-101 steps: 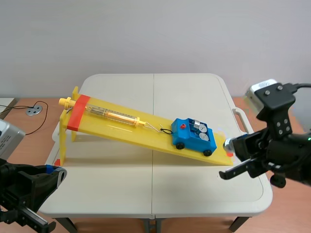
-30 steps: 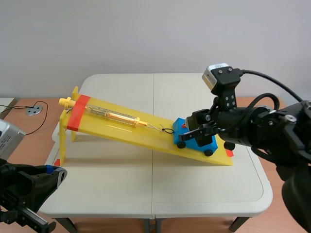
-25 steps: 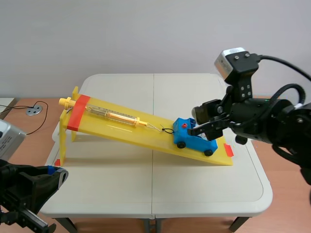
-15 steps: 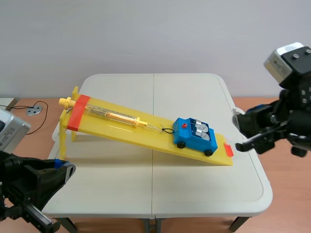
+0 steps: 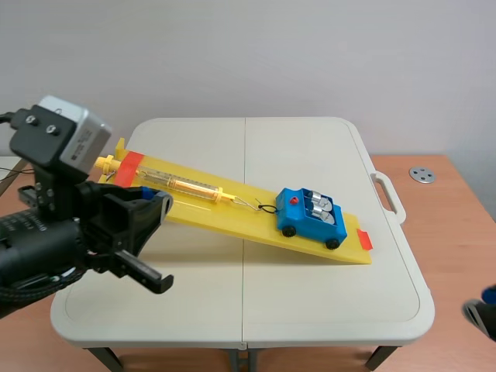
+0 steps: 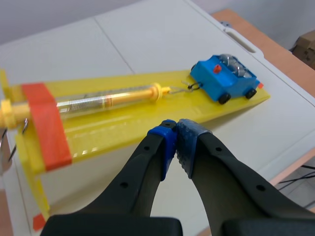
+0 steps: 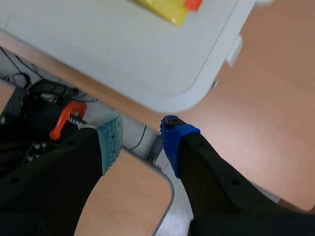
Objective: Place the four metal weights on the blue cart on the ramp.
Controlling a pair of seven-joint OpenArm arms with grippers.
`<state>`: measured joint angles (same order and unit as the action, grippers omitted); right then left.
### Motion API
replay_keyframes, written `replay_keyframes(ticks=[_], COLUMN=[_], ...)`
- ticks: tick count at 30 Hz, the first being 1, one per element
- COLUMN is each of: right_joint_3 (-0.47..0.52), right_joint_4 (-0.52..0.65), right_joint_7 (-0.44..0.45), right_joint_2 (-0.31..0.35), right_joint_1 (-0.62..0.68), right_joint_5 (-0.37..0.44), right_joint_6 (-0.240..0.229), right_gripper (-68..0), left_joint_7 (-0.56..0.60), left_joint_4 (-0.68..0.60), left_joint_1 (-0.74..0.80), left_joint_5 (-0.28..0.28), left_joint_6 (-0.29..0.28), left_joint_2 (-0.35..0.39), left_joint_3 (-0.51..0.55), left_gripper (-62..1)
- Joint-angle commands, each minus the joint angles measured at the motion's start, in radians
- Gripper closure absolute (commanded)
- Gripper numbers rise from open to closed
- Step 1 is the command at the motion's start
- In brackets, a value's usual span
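Now | right gripper [image 7: 140, 140] is withdrawn to lower right, jaws apart, empty | left gripper [image 6: 175, 137] is raised at left, jaws together | blue cart [image 5: 311, 216] sits centre-right on ramp [image 5: 225, 211], metal weights [image 5: 318, 204] aboard | loading likely done

No text, brand or number you can read in any view, any scale marks on the spring gauge [image 5: 182, 184] left of centre on the yellow ramp [image 5: 232, 221] too small to make out, blue cart [image 5: 310, 218] showing you no legible lettering.
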<state>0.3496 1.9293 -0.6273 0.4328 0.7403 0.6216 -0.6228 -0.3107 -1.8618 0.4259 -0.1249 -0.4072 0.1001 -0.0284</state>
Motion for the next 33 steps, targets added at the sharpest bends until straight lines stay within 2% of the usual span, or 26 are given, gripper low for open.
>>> replay_keyframes(ticks=[1, 8, 13, 21, 33], right_joint_3=[0.037, 0.103, 0.152, 0.206, 0.208], right_joint_4=[0.100, 0.100, 0.099, 0.099, 0.099], right_joint_7=[0.064, 0.049, 0.048, 0.047, 0.050], right_joint_2=[0.049, 0.049, 0.048, 0.021, 0.010], right_joint_1=[0.048, 0.226, 0.323, 0.372, 0.371], right_joint_5=[0.067, 0.063, 0.056, 0.052, 0.052], right_joint_6=[-0.034, -0.059, -0.060, -0.060, -0.060], right_gripper=[-20.4, -20.0, -20.0, -20.0, -20.0], left_joint_7=[0.105, 0.112, 0.112, 0.111, 0.135], left_joint_4=[-0.108, -0.047, 0.047, 0.171, 0.246], left_joint_1=[-0.048, -0.141, -0.215, -0.309, -0.330], left_joint_5=[0.032, 0.203, 0.266, 0.291, 0.298], left_joint_6=[0.043, 0.152, 0.212, 0.309, 0.316], left_joint_2=[-0.019, -0.055, -0.068, -0.069, -0.069], left_joint_3=[-0.040, -0.135, -0.163, -0.164, -0.164], left_gripper=[-2.6, -2.6, -2.6, -2.6, -2.6])
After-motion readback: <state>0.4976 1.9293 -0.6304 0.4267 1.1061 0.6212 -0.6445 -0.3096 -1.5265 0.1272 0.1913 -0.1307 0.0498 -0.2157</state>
